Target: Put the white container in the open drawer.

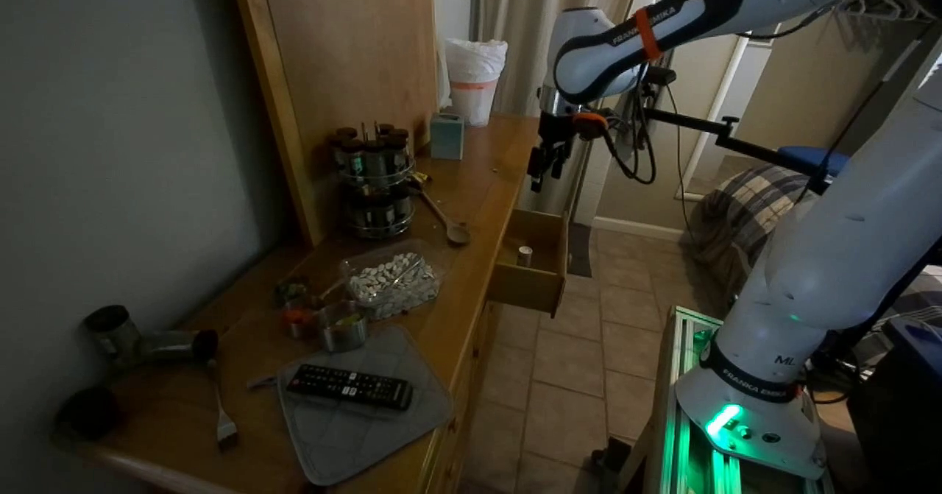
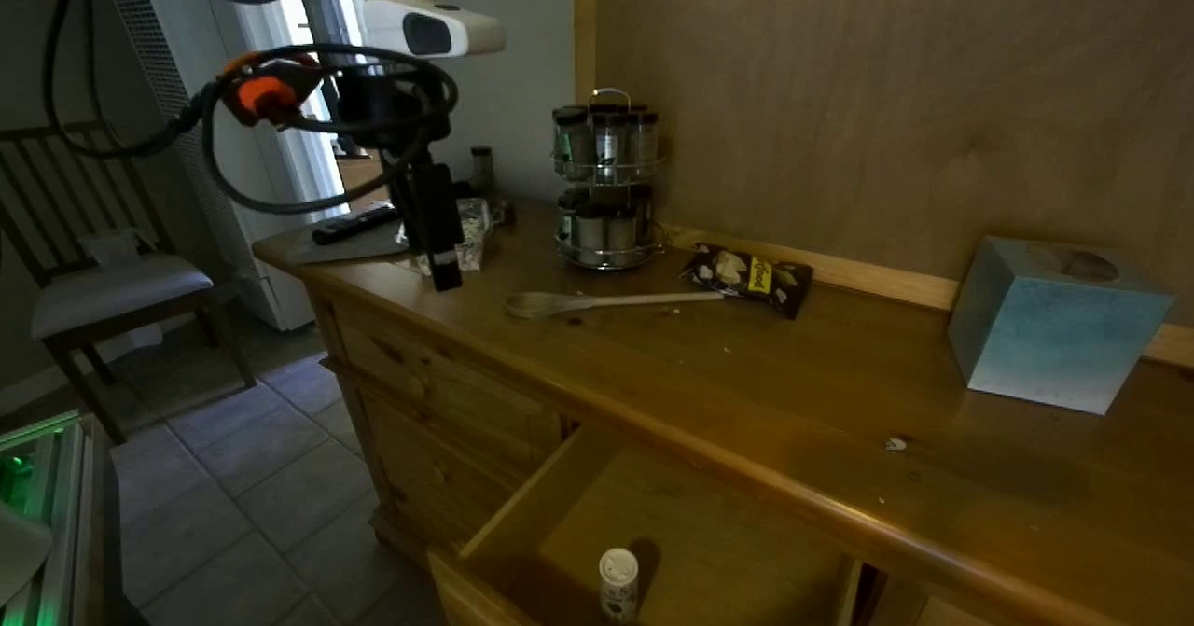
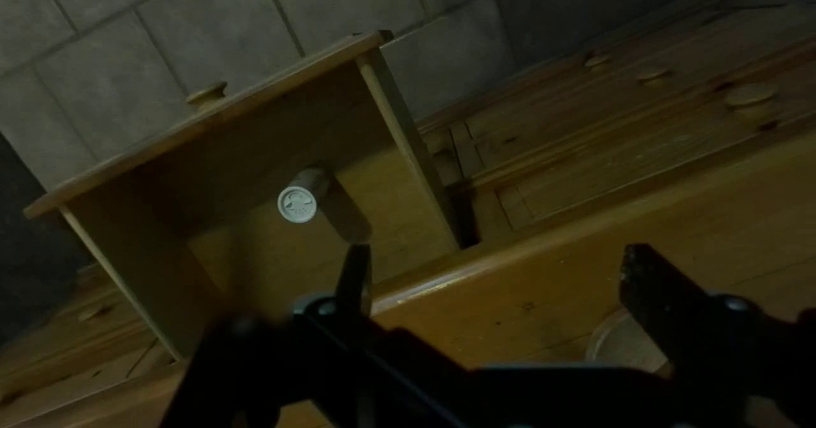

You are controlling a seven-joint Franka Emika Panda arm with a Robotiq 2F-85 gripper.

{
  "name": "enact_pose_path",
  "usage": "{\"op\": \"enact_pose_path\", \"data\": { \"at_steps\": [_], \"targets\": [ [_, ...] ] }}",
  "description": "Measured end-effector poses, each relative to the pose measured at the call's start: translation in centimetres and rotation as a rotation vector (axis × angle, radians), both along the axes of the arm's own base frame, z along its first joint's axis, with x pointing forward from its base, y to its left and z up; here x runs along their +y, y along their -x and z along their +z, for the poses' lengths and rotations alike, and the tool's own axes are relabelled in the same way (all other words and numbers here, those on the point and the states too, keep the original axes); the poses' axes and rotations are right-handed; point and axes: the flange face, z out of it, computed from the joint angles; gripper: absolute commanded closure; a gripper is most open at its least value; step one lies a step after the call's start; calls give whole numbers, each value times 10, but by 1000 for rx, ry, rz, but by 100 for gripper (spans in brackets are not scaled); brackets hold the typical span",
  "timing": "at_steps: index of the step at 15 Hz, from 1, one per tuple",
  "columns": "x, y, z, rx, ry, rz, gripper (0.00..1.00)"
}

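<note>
The white shaker container (image 3: 298, 205) stood upright in the open drawer (image 3: 389, 205), which jutted out below the front edge of the tabletop (image 2: 793, 402). Near that edge hung the gripper (image 3: 497, 252), released and spread wide. On the tabletop, a wooden spoon (image 2: 560, 303) lay with its bowl near the front edge, a two-tier spice rack (image 2: 604, 257) and a blue tissue box (image 2: 1054, 327) stood toward the back edge, and a remote control (image 1: 349, 387) rested on a grey mat (image 1: 368, 435) near a front corner.
</note>
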Motion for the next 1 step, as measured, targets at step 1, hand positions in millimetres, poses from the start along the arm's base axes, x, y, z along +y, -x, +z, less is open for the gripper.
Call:
{"op": "enact_pose_path", "data": {
  "at_steps": [1],
  "targets": [
    [0,0,2,-4,1,-2,0]
  ]
}}
